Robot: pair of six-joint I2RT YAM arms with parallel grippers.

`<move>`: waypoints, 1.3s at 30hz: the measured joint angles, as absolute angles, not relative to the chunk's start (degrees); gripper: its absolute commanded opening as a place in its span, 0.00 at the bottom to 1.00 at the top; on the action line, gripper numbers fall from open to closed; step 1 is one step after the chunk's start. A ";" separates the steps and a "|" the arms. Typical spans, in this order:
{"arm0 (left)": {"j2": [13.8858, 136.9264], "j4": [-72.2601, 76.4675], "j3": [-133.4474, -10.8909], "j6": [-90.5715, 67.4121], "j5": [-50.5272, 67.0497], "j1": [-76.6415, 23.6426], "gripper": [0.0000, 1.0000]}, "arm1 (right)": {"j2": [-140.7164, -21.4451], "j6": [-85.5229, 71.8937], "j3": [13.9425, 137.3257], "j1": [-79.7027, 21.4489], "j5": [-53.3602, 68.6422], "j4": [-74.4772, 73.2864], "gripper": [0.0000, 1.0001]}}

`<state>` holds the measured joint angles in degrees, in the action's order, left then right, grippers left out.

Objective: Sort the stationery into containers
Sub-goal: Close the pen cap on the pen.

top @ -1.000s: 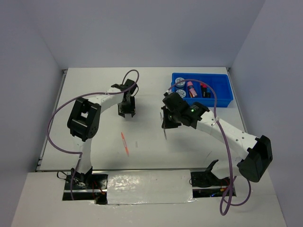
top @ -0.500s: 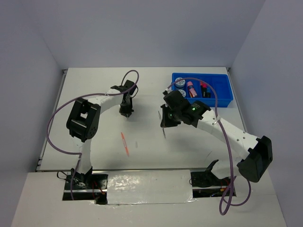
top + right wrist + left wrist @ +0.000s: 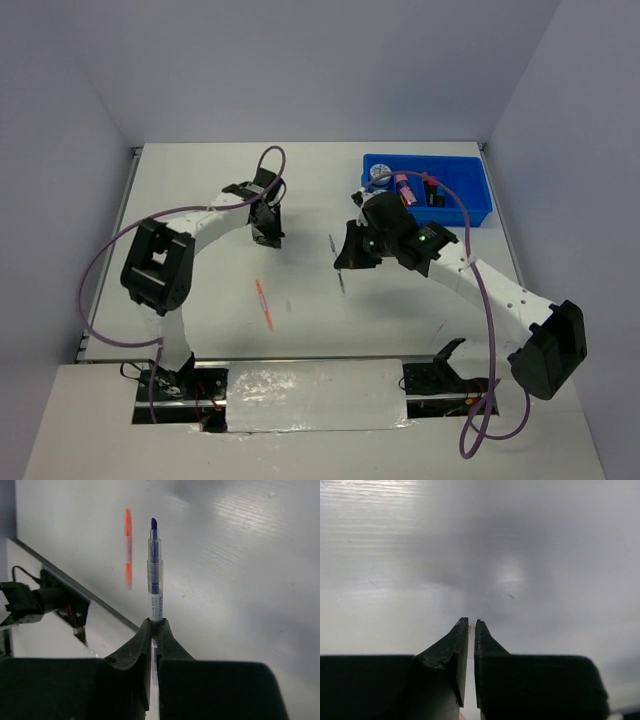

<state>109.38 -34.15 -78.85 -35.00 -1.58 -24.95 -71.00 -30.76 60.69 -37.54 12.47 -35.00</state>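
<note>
Now the right pincer clamps a pen lengthwise over the counter, tip pointing farther back, the tray lying near, farther back and rightward.

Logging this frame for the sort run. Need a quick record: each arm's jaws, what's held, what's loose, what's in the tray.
left jaws: nearly together, nothing visibly held
right jaws: shut on purple-tipped pen, which sticks out past the tips
loose on table: orange pen
blue tray: tape disc, pink cylinder, highlighters
</note>
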 measured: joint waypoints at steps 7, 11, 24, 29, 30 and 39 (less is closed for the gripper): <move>88.66 -22.11 -75.24 -37.60 10.39 -25.02 0.00 | -65.76 -34.96 55.40 -37.82 17.34 -25.98 0.00; 76.75 -9.50 -69.38 -41.71 16.82 -25.02 0.00 | -59.09 -38.63 52.58 -38.89 16.73 -19.38 0.00; 66.92 11.53 -60.40 -52.99 26.33 -25.08 0.00 | -56.80 -39.81 51.44 -48.62 13.89 -9.65 0.00; 66.85 12.25 -60.38 -54.74 27.77 -25.08 0.00 | -57.12 -36.93 53.43 -48.77 11.66 -10.57 0.00; 66.85 12.60 -60.34 -55.31 28.21 -25.08 0.00 | -57.23 -36.38 53.87 -48.77 11.66 -10.50 0.00; 65.36 14.70 -59.24 -57.21 29.91 -25.08 0.00 | -57.36 -33.93 54.35 -48.97 11.14 -10.81 0.00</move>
